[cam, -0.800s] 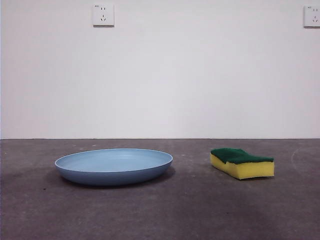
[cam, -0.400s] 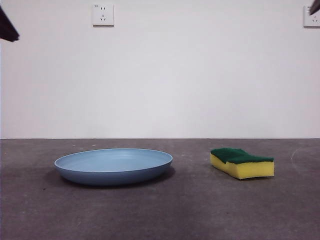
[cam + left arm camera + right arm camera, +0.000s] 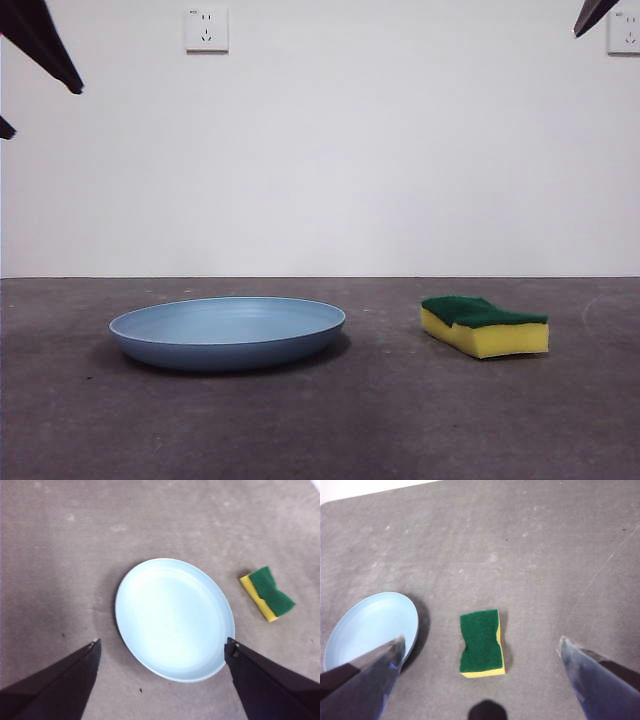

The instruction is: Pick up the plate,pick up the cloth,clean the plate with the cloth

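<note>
Two things lie on the grey table (image 3: 330, 420): the plate (image 3: 228, 332) toward the left of the front view and the cloth (image 3: 485, 325), a yellow sponge with a dark green top, to its right. They sit well apart, with bare table between them and more bare table in front, behind and to either side. The plate rests flat on its base, its low rim free all the way round. The cloth lies green side up, its wavy long sides clear of anything.

The left end effector (image 3: 160, 647) hangs high over the plate with its jaws spread wide; in the left wrist view the two tips frame the near part of the plate's rim without touching it. The right end effector (image 3: 480, 647) hangs high above the cloth, likewise released, its jaws parted far wider than the cloth, which lies between them and well below. In the front view both show only as dark tips at the top corners, far above the table.

On the white wall (image 3: 400, 160) behind are two wall sockets (image 3: 206, 30); the tiny marks on them are too small to read.
</note>
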### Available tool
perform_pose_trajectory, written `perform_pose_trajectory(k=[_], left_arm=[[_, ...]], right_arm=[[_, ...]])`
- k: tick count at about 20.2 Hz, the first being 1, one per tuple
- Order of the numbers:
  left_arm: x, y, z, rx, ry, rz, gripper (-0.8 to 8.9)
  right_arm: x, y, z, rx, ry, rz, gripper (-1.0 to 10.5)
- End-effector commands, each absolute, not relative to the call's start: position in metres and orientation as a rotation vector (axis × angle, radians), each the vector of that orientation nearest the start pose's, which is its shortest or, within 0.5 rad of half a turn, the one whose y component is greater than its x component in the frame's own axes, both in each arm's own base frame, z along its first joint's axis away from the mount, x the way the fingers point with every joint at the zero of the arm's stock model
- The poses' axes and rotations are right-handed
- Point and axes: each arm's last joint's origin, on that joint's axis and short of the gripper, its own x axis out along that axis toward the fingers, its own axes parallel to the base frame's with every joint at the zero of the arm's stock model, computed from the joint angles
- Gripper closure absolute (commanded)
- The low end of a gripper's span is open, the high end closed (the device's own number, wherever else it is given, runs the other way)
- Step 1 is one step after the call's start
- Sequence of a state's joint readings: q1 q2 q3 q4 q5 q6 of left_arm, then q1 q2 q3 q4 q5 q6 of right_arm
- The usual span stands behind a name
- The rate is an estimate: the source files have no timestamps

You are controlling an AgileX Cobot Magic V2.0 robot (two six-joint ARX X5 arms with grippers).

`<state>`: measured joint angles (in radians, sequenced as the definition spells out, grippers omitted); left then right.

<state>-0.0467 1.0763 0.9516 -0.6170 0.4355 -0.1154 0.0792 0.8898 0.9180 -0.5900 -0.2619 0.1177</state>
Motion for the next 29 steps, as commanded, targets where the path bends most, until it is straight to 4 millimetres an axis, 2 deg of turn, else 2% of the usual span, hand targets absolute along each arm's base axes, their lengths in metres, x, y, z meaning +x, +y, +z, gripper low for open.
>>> perform_pose_trajectory(k=[1,5,7,10,16,23,24,25,26,27,29], left_arm=[[0.240,-0.027,0.304,-0.222,0.829,-0.415,4.07],[0.285,-0.046,0.300,-0.134,0.945,-0.404,4.08],[0.302,-0.058,0.287,-0.087,0.990,-0.408,4.08],[0.321,-0.069,0.255,-0.042,1.088,-0.367,4.08],[0.344,-0.084,0.197,-0.015,1.241,-0.360,4.09],[0.353,-0.099,0.162,0.022,1.299,-0.353,4.10],[0.354,-0.100,0.159,0.039,1.304,-0.322,4.37],[0.354,-0.100,0.157,0.052,1.305,-0.306,5.39],[0.354,-0.100,0.157,0.066,1.297,-0.312,7.22],[0.355,-0.101,0.158,0.077,1.284,-0.324,8.42],[0.357,-0.101,0.158,0.082,1.268,-0.331,8.20]], right_arm=[[0.177,0.022,0.325,0.162,0.575,0.302,4.1],[0.175,0.021,0.322,0.165,0.614,0.298,4.1],[0.174,0.021,0.321,0.166,0.634,0.296,4.1],[0.172,0.021,0.319,0.168,0.657,0.294,4.1],[0.171,0.021,0.318,0.170,0.674,0.292,4.1],[0.171,0.021,0.318,0.169,0.675,0.291,4.1],[0.171,0.021,0.318,0.169,0.675,0.291,4.1],[0.171,0.021,0.318,0.169,0.675,0.291,4.1],[0.171,0.021,0.318,0.169,0.675,0.291,4.1],[0.171,0.021,0.318,0.169,0.675,0.290,4.1],[0.171,0.021,0.318,0.169,0.675,0.290,4.1]])
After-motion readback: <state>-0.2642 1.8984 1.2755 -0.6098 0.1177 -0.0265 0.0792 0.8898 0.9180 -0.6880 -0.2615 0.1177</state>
